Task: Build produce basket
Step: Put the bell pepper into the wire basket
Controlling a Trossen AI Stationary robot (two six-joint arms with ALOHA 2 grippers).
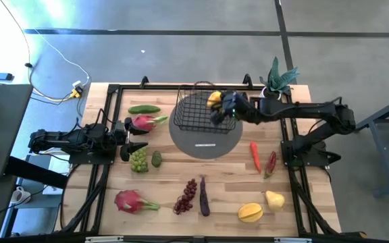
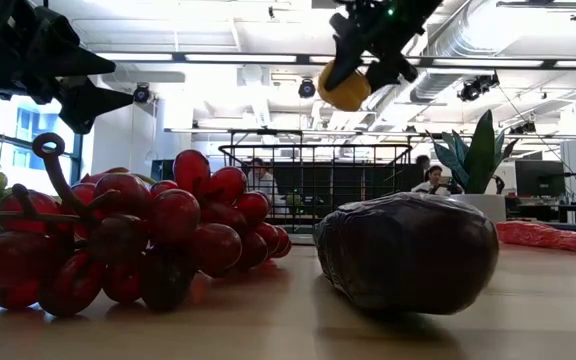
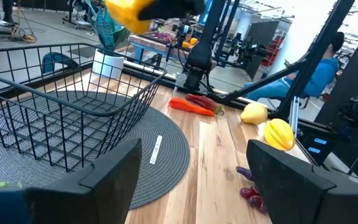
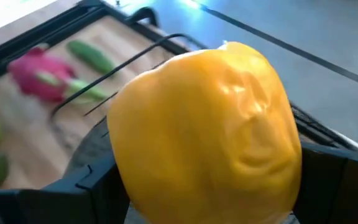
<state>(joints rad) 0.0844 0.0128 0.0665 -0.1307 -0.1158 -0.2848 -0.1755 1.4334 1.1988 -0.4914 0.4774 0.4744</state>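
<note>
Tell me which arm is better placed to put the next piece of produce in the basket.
The right. Its gripper is shut on a yellow pepper, hanging above the basket. The left gripper is open and empty beside the dragon fruit and green grapes.

left gripper (image 1: 128, 137): raised at table's left, spread | right gripper (image 1: 223, 106): raised, clamped

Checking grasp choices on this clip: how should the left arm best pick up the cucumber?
Probably at its middle, from straight above. The cucumber lies flat on the table, long axis running left-right in the high view, clear of the dragon fruit, so fingers can close across its narrow width. The left gripper, open, waits nearby.
</note>
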